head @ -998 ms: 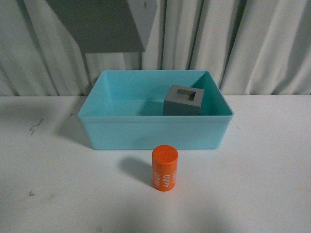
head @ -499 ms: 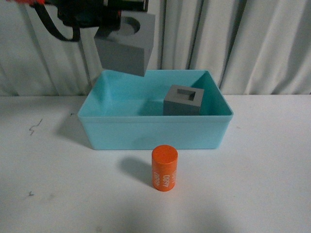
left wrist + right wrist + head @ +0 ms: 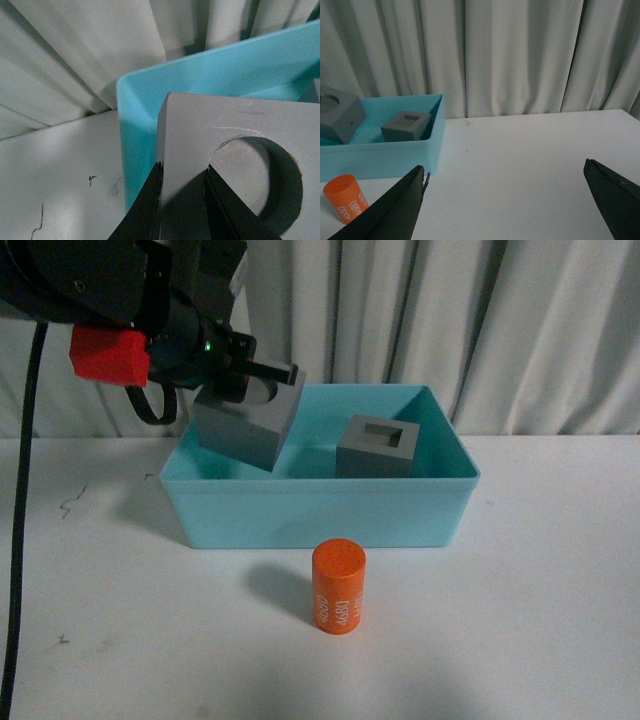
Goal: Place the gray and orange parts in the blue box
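Note:
My left gripper [image 3: 266, 376] is shut on the gray cube with the round recess [image 3: 243, 432]. It holds the cube tilted, low over the left end of the blue box [image 3: 320, 515]. In the left wrist view the fingers pinch one wall of that cube [image 3: 240, 125], one finger inside the recess, with the box corner [image 3: 135, 125] behind. The gray cube with the square recess [image 3: 376, 447] rests inside the box at the right. The orange cylinder [image 3: 339, 587] stands upright on the table in front of the box. My right gripper [image 3: 505, 167] is open over bare table, right of the box [image 3: 380, 155] and the cylinder [image 3: 344, 198].
White curtains [image 3: 520, 330] hang right behind the box. The white table [image 3: 540, 590] extends on both sides of the box and in front of it. A black cable [image 3: 22, 490] hangs down at the far left.
The left arm has come down into view, carrying the round-recess cube from high above the box to its left end. The other cube and the cylinder stayed put.

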Motion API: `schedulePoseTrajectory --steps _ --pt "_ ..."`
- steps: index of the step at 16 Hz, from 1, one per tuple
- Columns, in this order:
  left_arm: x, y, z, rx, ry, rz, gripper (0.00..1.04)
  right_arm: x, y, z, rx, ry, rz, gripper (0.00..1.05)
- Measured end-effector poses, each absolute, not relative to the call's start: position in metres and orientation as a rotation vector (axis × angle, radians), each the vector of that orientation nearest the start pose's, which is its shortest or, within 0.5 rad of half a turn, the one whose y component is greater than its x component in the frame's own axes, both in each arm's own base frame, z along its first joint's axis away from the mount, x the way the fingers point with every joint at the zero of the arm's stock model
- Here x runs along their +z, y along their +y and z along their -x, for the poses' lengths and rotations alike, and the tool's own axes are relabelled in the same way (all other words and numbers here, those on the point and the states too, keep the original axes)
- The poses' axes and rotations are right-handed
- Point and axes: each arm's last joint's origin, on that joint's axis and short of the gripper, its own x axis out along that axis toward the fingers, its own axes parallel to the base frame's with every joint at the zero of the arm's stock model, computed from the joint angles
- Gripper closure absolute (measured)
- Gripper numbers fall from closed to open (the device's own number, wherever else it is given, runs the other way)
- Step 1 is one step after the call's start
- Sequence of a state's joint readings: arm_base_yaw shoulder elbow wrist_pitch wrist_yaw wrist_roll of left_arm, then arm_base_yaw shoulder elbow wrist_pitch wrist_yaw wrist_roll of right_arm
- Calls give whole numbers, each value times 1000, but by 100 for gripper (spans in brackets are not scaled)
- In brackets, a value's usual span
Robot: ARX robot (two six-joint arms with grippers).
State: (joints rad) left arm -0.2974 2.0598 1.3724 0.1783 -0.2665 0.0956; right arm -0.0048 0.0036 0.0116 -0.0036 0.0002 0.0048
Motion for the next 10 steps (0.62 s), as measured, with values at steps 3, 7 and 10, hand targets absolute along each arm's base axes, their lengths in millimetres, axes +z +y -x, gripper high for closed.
schedulePoseTrajectory --steps 3,7,10 --pt "157 -126 -438 -49 527 -267 86 167 0 -97 -5 -4 -5 6" --pt "145 -127 -439 -51 547 -278 86 167 0 -97 -5 -4 -5 6" --pt "140 -128 -440 -59 562 -284 81 167 0 -97 -5 -5 -5 6"
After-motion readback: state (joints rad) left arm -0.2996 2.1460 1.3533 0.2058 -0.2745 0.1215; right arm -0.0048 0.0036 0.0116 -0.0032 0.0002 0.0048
